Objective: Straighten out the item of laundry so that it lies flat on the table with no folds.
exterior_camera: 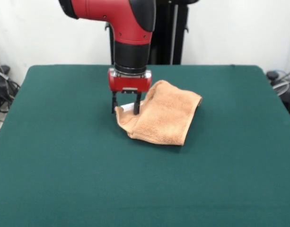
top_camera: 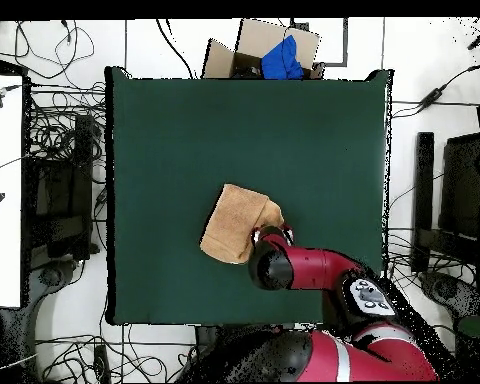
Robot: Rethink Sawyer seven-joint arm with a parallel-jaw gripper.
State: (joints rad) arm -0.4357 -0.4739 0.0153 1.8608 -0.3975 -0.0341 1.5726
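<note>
The orange-tan towel (exterior_camera: pixel 161 116) lies folded over on itself, a little behind the middle of the dark green table (exterior_camera: pixel 64 165). Its upper layer bulges and its edges do not line up. My gripper (exterior_camera: pixel 125 108) points straight down at the towel's left corner, fingers apart. One finger (exterior_camera: pixel 136 105) stands on the cloth and the other just off its edge. A small white tag (exterior_camera: pixel 128 108) shows between them. In the overhead view the towel (top_camera: pixel 236 222) lies on the table (top_camera: pixel 184 130), and my arm (top_camera: pixel 304 268) covers the towel's lower right corner and the gripper.
An open cardboard box (top_camera: pixel 252 48) holding something blue (top_camera: pixel 282 58) stands just past the table's far edge in the overhead view. Cables (top_camera: pixel 64 150) lie on the floor at both sides. A white desk (top_camera: pixel 2 200) stands at the left.
</note>
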